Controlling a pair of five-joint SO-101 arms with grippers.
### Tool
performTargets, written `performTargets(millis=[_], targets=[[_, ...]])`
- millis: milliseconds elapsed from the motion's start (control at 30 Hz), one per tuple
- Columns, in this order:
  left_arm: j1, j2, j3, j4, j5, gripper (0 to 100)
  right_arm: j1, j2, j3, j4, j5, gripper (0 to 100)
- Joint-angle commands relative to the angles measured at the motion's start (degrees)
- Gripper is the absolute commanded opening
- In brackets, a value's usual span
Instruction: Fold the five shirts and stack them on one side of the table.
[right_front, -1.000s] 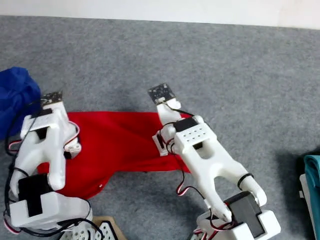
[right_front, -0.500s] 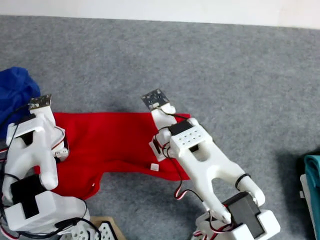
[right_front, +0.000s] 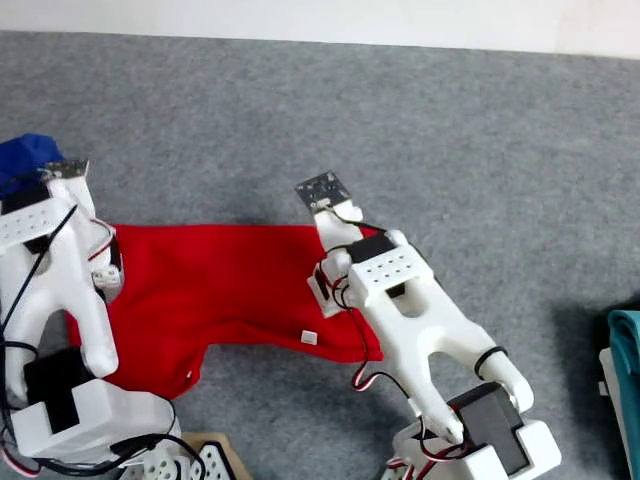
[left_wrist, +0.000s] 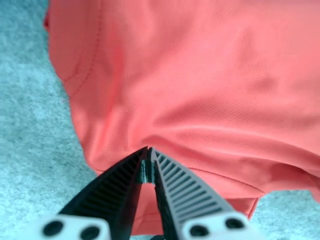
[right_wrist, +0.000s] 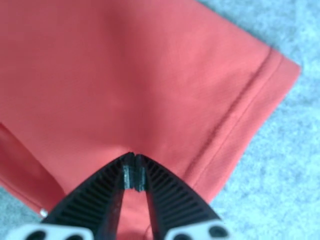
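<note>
Left gripper (left_wrist: 149, 167) and right gripper (right_wrist: 133, 172) are each closed and empty just over the red shirt (right_front: 230, 280), spread over the grey table (right_front: 450, 150).

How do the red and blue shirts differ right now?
The red shirt lies spread out mid-table; the blue shirt is bunched up at the high view's left edge. The red shirt shows almost whole; the blue shirt is partly covered by an arm. Both lie on the grey table.
</note>
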Motion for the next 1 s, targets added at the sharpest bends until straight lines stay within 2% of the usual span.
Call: performTargets(millis=[0, 100, 233, 400, 567, 733, 800, 867, 967], targets=[[-0.4, -1.5, -2.2, 1.0, -3.7, 1, -1.1, -1.0, -2.7, 1.0, 1.4, 2.3], [-1.5, -7.6, 2.8, 0.6, -5.1, 1, -1.7, -1.0, -2.7, 0.8, 1.8, 7.4], [-1.8, -22.5, 13.1, 0.5, -4.9, 1, -1.6, -1.0, -2.8, 0.7, 1.8, 9.8], [-9.1, -36.5, 26.9, -4.5, -4.7, 1, -1.5, -0.9, -2.6, 0.7, 1.8, 9.8], [-18.2, -39.2, 39.0, -11.6, -4.7, 1, -1.6, -0.9, -2.5, 0.7, 1.8, 9.8], [-21.3, -39.5, 46.2, -16.1, -5.0, 2, -1.7, -0.9, -2.5, 0.7, 1.9, 9.8], [-21.3, -39.5, 47.2, -16.1, -5.0, 8, -1.7, -0.9, -2.5, 0.7, 1.9, 9.8], [-21.5, -39.6, 47.2, -15.4, -4.7, 19, -1.7, -0.8, -2.5, 0.7, 1.9, 9.8], [-24.3, -39.7, 46.3, -13.2, -4.7, 32, -1.7, -0.7, -2.5, 0.8, 1.9, 9.8]])
